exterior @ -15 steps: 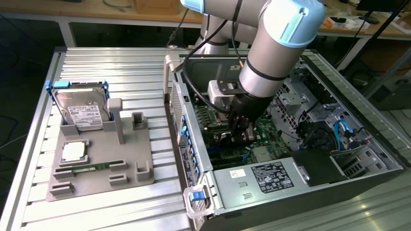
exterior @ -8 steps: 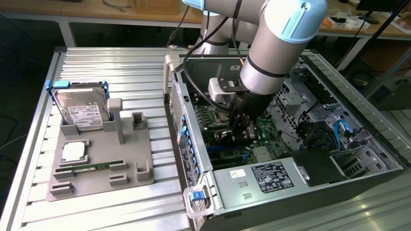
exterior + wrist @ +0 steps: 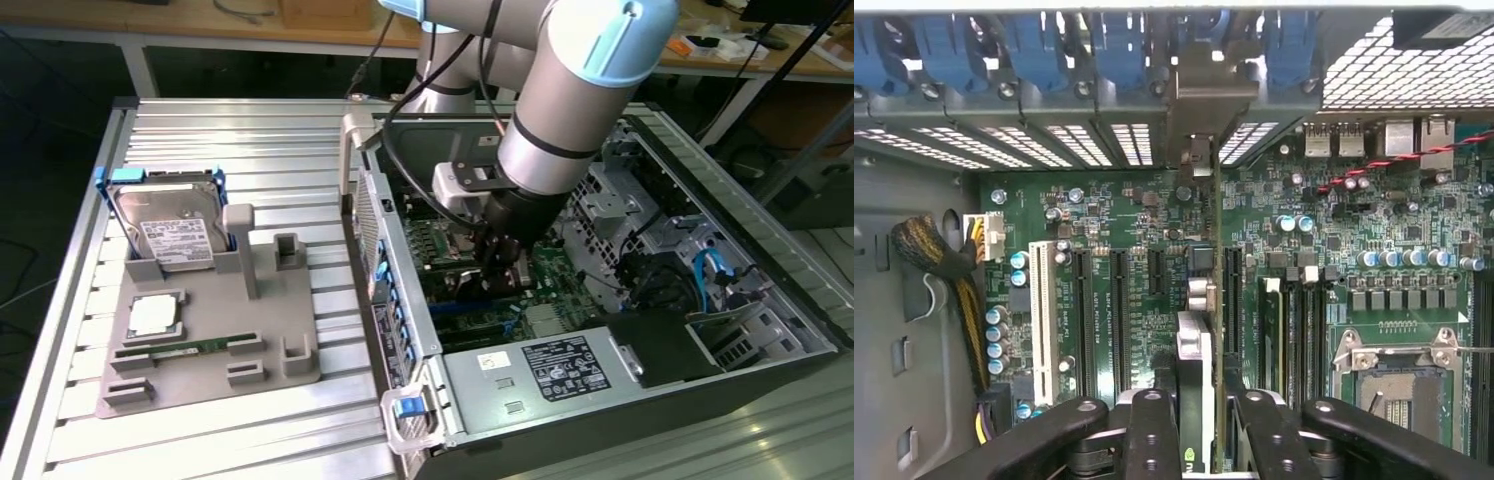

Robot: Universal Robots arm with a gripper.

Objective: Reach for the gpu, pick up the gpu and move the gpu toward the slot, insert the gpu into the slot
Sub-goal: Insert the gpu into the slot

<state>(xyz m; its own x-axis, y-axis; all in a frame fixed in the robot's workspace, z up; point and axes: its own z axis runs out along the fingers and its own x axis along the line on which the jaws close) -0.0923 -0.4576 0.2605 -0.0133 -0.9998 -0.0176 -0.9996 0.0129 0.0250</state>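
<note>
Reaching down into the open computer case [image 3: 747, 330] on the ribbed metal surface [image 3: 267, 140]: the arm [image 3: 574, 100], with the claw [image 3: 514, 262] low over the green motherboard [image 3: 1124, 215]. In the wrist view, claw [image 3: 1196, 425] clamped on the gpu [image 3: 1196, 350], black fingers [image 3: 1152, 435] pressing either side of the card, seen edge-on. Card standing upright, running away from the camera toward the case's rear wall, its silver end bracket [image 3: 1199, 100] up against the row of blue latches [image 3: 1039, 45] and vented slot covers [image 3: 1004, 145]. Lower edge of the card down at the board between two long dark connectors [image 3: 1120, 305]; the slot itself under the card and hidden by it, so cannot tell whether fully seated.

Beside the card on the board: a white connector [image 3: 1040, 320], memory sticks [image 3: 1274, 330] in their sockets, and the square silver CPU socket [image 3: 1394, 375]. Yellow-and-black cable bundle [image 3: 949, 290] along the grey case wall.

In the exterior view, toward the exterior view's left and well apart from the case: a grey fixture tray [image 3: 200, 340] on the surface, carrying a hard drive [image 3: 171, 235] with a white label propped upright, a square CPU chip [image 3: 154, 315] lying flat, and a small green memory stick [image 3: 194, 348] in a groove. Power supply box [image 3: 534, 375] with a black label at the near end of the case.
</note>
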